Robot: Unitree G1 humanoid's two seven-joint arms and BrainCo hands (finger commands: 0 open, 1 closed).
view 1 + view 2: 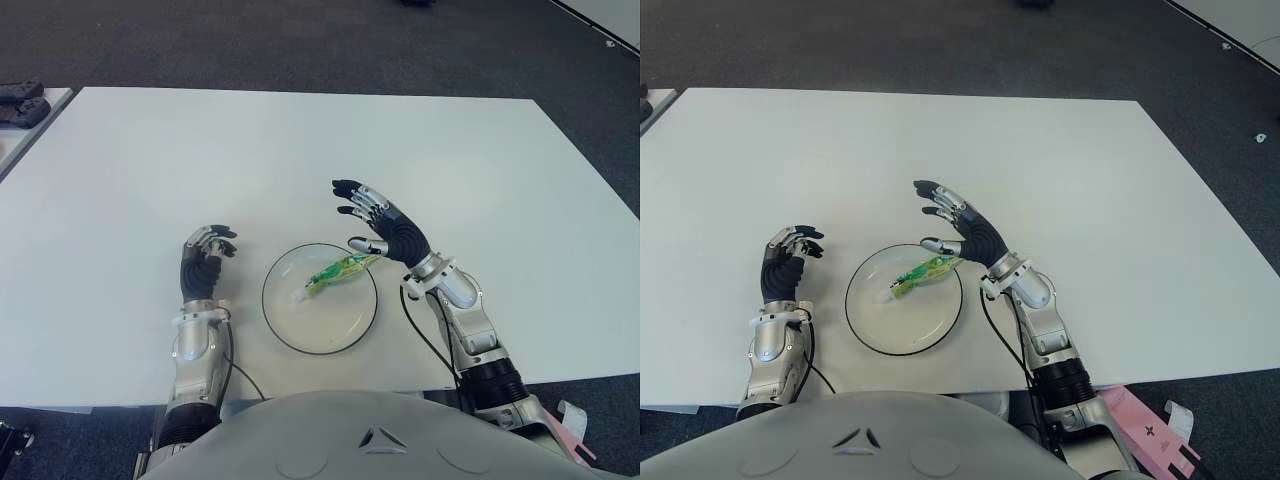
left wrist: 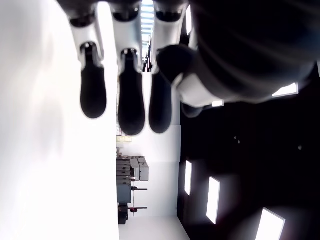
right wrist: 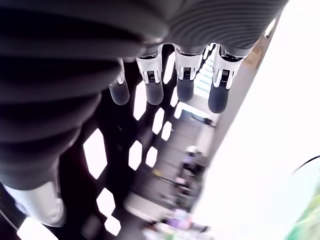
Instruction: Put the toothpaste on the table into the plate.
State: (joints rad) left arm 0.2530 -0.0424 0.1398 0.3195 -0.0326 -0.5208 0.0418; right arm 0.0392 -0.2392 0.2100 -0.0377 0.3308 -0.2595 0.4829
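The green and white toothpaste tube [image 1: 340, 270] lies inside the round glass plate [image 1: 330, 322], its white cap toward the plate's left. My right hand [image 1: 352, 220] hovers just past the plate's right rim, open, fingers spread and holding nothing; its thumb tip is close to the tube's green end. In the right wrist view the fingers [image 3: 185, 85] stretch out straight, and a sliver of the green tube [image 3: 307, 225] shows at the corner. My left hand [image 1: 205, 255] shows to the left of the plate, fingers relaxed and empty.
The white table [image 1: 300, 150] stretches wide behind the plate. Dark objects [image 1: 20, 100] sit on a separate surface at the far left. Dark carpet surrounds the table. A pink item [image 1: 1150, 425] lies on the floor at the near right.
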